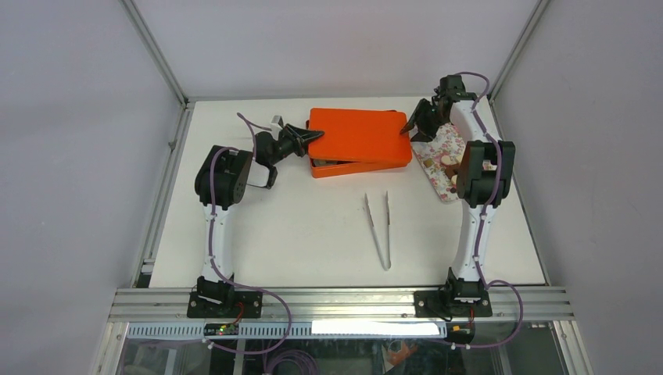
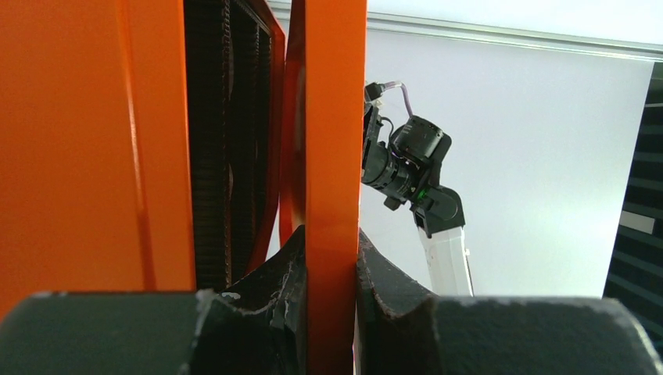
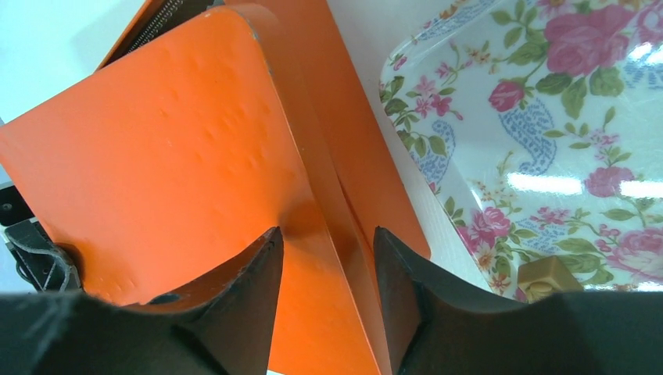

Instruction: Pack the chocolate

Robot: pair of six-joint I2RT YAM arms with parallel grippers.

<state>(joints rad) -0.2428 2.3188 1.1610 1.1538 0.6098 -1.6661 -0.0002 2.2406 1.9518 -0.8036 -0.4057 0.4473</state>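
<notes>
An orange box lid point(image 1: 360, 134) lies askew over its orange base point(image 1: 344, 166) at the back of the table. My left gripper point(image 1: 313, 137) is shut on the lid's left rim point(image 2: 336, 117), which runs between its fingers point(image 2: 335, 266). The base's dark ribbed inside point(image 2: 227, 156) shows beside it. My right gripper point(image 1: 408, 129) is open, its jaws straddling the lid's right edge point(image 3: 324, 242) without clear contact. Small brown and cream chocolate pieces point(image 1: 451, 162) lie on the floral tray point(image 1: 435, 147), partly hidden by my right arm. One tan piece point(image 3: 547, 275) shows in the right wrist view.
White tweezers point(image 1: 378, 226) lie on the table in front of the box. The floral tray point(image 3: 547, 117) sits directly right of the box, close to the table's right edge. Frame posts and walls stand round the table.
</notes>
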